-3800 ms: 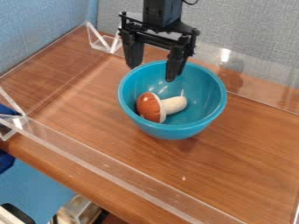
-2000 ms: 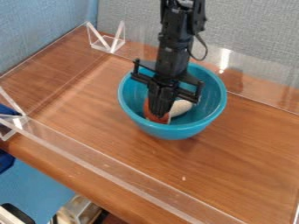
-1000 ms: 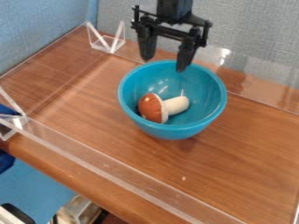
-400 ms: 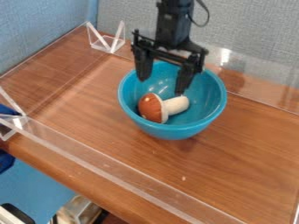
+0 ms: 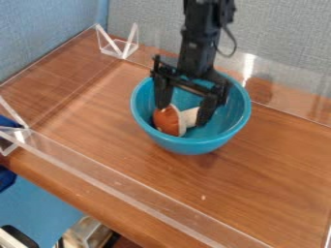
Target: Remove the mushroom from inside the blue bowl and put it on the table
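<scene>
The blue bowl [image 5: 233, 124] stands on the wood-grain table [image 5: 91, 102] right of centre. Inside it lies the mushroom [image 5: 173, 119] on its side, reddish-brown cap to the left, white stem pointing right. My black gripper [image 5: 185, 105] hangs straight down into the bowl, open, with one finger [image 5: 162, 98] over the cap and the other over the stem's right end. The fingers straddle the mushroom without closing on it, and part of the stem is hidden behind them.
Low clear acrylic walls [image 5: 130, 184] edge the table on all sides, with a triangular clear bracket [image 5: 123, 44] at the back left corner. A blue backdrop [image 5: 52, 24] rises behind. Bare tabletop lies left of and in front of the bowl.
The gripper, open throughout, has come down from above the bowl's back rim into the bowl and now straddles the mushroom. The mushroom and bowl have not moved.
</scene>
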`<state>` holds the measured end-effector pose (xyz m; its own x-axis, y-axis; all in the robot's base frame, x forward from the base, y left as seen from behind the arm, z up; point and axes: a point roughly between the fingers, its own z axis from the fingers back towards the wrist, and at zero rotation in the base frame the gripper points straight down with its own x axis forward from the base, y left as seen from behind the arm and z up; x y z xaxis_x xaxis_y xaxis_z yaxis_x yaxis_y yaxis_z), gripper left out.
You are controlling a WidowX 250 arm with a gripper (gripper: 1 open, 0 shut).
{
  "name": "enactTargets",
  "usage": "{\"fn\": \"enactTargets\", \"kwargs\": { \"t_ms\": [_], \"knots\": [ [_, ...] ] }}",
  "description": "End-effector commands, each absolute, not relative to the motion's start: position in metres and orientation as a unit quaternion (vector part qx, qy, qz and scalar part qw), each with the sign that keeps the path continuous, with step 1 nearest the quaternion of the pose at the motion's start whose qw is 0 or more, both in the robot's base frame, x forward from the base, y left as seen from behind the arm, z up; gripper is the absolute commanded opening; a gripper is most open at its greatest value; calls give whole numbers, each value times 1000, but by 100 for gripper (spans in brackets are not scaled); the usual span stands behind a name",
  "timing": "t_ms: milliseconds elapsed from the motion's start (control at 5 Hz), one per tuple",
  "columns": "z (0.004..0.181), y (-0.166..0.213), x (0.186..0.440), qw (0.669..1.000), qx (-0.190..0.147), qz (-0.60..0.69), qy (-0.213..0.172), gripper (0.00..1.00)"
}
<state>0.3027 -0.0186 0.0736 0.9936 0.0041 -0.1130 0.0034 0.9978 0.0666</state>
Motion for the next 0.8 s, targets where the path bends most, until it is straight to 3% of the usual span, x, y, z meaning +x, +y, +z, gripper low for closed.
{"fn": "enactTargets", "kwargs": {
  "t_ms": [0, 200, 400, 600],
  "knots": [
    [75, -20, 307, 998, 38, -2, 44, 100],
    [71, -20, 308, 998, 40, 0, 45, 0],
    [70, -20, 309, 998, 41, 2, 44, 0],
    [80, -21, 309, 999, 41, 5, 35, 0]
  ]
}}
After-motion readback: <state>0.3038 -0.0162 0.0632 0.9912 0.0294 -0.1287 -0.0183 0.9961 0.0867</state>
